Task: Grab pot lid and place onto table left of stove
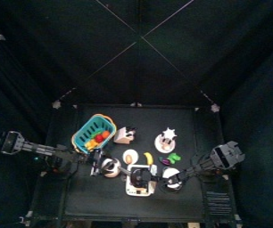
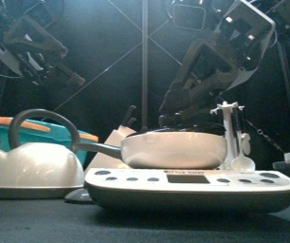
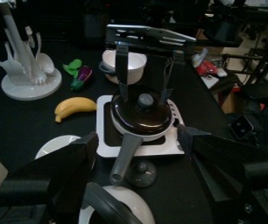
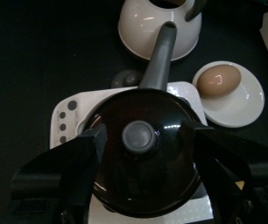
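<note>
1. At the front edge of the table point(image 2: 34, 226) stands the stove point(image 2: 186, 185), a low white box with a row of buttons along its face.
2. A pale pot point(image 2: 173, 149) sits on the stove, its long handle pointing towards the left arm's side.
3. The pot lid point(image 4: 160, 179) is on the pot, on top of the stove and not on the table. From the right wrist view it looks dark and glossy, with a small grey knob in its middle.
4. The right gripper point(image 4: 143, 136) hangs at a slant over the lid with its jaws spread wide, one on each side of the knob. They are not pressed on anything, and I cannot tell whether they touch the lid's surface.
5. Just beside the stove on the left arm's side stands a white kettle point(image 2: 34, 166) with a grey arched handle.
6. Near the kettle lies a white dish point(image 4: 236, 101) with a brown egg point(image 4: 222, 79) in it.
7. The left gripper point(image 3: 134, 171) is raised at the table's left side, facing the stove along the pot's handle. Its jaws are spread apart and hold nothing.
8. Left of the stove in the left wrist view lie a banana point(image 3: 75, 108) and a white rack point(image 3: 25, 70), apart from each other.
9. Farther back, left of the middle, stands a blue basket point(image 1: 94, 132) of coloured items.
</note>
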`<state>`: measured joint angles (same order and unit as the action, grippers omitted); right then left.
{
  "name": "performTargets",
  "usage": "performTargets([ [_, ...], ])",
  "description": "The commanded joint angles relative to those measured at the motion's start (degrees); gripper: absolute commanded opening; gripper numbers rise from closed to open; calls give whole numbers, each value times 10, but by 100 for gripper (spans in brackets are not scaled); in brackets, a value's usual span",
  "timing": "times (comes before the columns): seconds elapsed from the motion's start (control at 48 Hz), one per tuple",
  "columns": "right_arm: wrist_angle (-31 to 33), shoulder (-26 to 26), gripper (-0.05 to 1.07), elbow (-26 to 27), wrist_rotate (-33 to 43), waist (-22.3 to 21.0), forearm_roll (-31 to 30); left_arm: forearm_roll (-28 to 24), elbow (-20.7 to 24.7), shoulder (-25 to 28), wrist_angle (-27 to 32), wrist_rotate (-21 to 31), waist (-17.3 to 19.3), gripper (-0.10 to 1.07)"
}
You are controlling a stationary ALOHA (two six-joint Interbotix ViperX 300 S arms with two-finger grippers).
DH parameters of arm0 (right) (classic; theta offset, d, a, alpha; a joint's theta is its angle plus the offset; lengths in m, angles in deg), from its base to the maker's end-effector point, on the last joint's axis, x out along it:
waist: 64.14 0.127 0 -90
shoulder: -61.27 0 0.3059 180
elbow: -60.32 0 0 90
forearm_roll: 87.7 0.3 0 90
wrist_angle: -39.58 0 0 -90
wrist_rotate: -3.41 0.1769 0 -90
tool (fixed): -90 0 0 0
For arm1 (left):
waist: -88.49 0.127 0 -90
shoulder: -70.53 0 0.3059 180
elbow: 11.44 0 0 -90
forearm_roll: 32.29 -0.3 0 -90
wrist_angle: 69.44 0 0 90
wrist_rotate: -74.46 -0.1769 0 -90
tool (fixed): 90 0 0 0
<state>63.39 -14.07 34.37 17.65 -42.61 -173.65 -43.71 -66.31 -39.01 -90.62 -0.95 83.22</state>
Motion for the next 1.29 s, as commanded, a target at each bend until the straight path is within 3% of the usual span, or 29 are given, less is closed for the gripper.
performTargets([
  [0.0,-1,-6,89,8,-1,1,2,1,9,0,-6,-1,0,103],
  [0.375,3,-4,59,9,-6,-4,11,2,8,0,-6,-1,0,103],
  [0.667,9,-42,58,18,-36,-3,1,6,7,0,-6,-1,4,103],
  [0.854,4,-39,58,47,-64,-3,-4,11,6,-1,-6,-2,4,103],
  [1.271,-45,89,58,188,-80,-4,-53,13,3,-2,-6,-1,4,103],
])
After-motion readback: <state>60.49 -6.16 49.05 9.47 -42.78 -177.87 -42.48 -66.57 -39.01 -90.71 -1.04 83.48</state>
